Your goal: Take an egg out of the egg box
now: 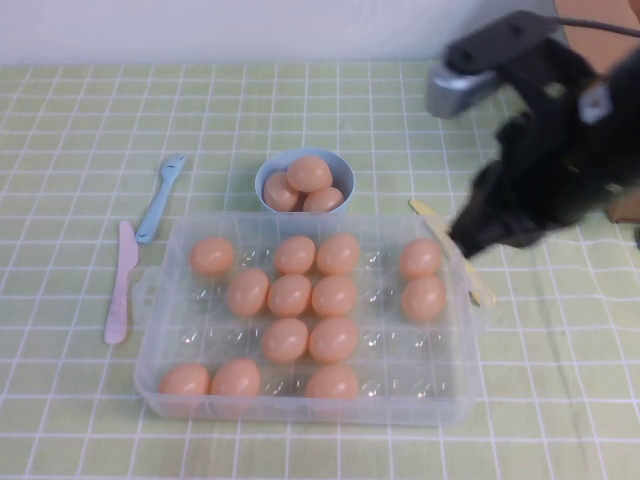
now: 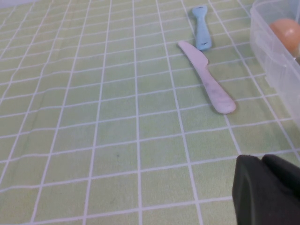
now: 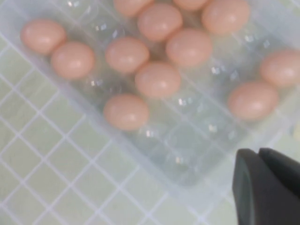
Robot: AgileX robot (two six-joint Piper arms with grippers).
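The clear plastic egg box (image 1: 150,385) lies in the middle of the green checked cloth, with several orange-tan eggs (image 1: 289,295) in its dimples. My right gripper (image 1: 462,240) hovers just beyond the box's far right corner, blurred, shut and empty. In the right wrist view its fingers (image 3: 258,151) stand together over the box (image 3: 187,154) and its eggs (image 3: 158,78). My left gripper (image 2: 260,157) is out of the high view. In the left wrist view it is shut and empty, low over the cloth, left of the box's corner (image 2: 276,51), where one egg (image 2: 287,35) shows.
A light-blue bowl (image 1: 304,182) with three eggs stands behind the box. A blue fork (image 1: 160,197) and a pink knife (image 1: 120,283) lie left of the box, also in the left wrist view (image 2: 208,84). A yellow utensil (image 1: 440,225) lies along the box's right side.
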